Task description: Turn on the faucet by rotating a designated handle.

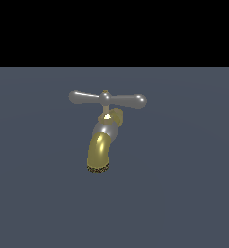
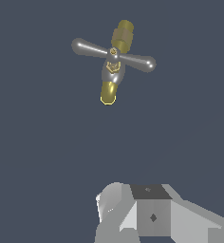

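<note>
While the pale grey blocky gripper shows only partly at the wrist view's edge, we cannot tell how far its jaws stand apart; it holds nothing and is well apart from the faucet. Farther off, the small faucet with its shiny brass-gold curved spout stands alone on the dark grey-blue floor. Atop the faucet, the glossy grey metal crossbar handle lies level, untouched. We judge that approach, contact and rotation all remain.
</note>
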